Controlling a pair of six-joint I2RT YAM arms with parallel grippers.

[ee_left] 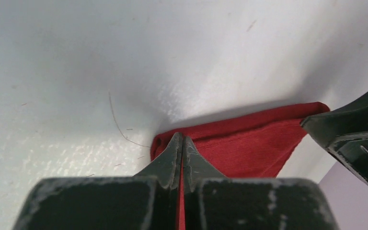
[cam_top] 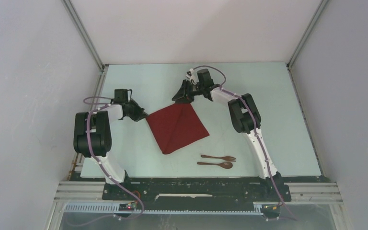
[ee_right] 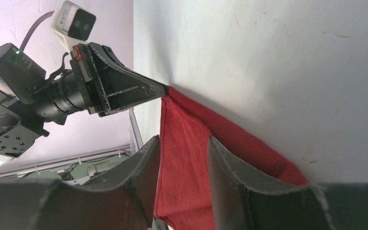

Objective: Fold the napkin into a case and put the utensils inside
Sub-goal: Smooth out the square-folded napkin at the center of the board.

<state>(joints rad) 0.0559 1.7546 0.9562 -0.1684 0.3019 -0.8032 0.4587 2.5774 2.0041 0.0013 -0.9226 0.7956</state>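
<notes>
A pale blue-green table sits enclosed by 3 plain white walls, with 2 slanting metal frame posts in the far corners, evenly lit.

The napkin shows only in part — one corner vanishes between the left gripper's pressed-together fingers, and its lower end runs off the right wrist view's bottom edge.
</notes>
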